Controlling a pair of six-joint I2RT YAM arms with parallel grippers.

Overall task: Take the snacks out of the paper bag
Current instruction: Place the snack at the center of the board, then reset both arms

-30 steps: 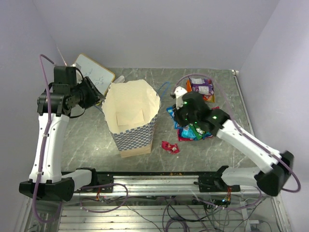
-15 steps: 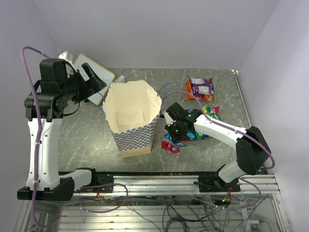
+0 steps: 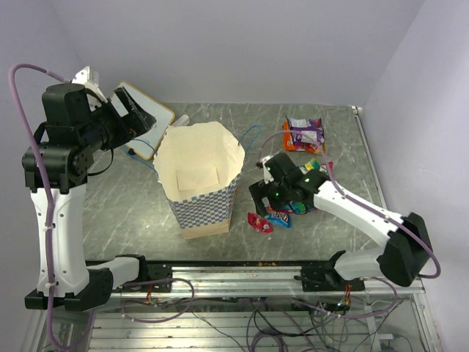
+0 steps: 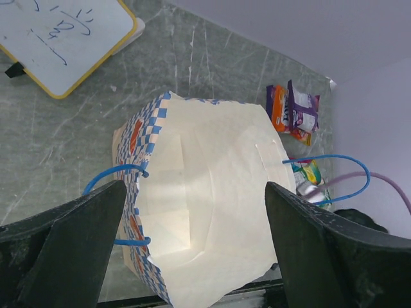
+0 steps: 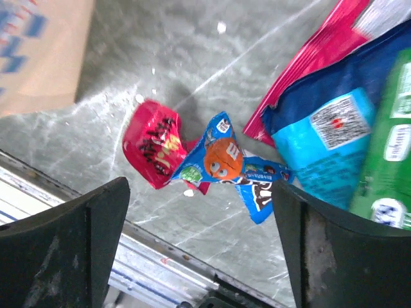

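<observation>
The paper bag [image 3: 199,176] stands upright in the middle of the table, mouth wide open, and no packet shows inside it [image 4: 205,205]. My left gripper [image 3: 141,121] hangs open, high and to the left of the bag, its fingers [image 4: 70,244] framing the bag's mouth from above. My right gripper [image 3: 265,204] is open just right of the bag, holding nothing. Below it lie a small red snack [image 5: 153,142] and a small blue snack [image 5: 234,163], touching. Bigger blue [image 5: 324,141], green [image 5: 388,147] and red-pink [image 5: 321,58] packets lie beside them. Purple and orange packets [image 3: 304,133] lie farther back.
A wooden-framed whiteboard [image 3: 144,111] leans at the back left, under my left gripper. The metal rail [image 3: 242,271] runs along the near table edge, close to the small packets. The bag's blue cord handles [image 4: 109,186] hang outward on both sides.
My left gripper opened, let go of the bag's left rim and rose back to the left. My right gripper came down and opened; the small blue snack now lies by the red one.
</observation>
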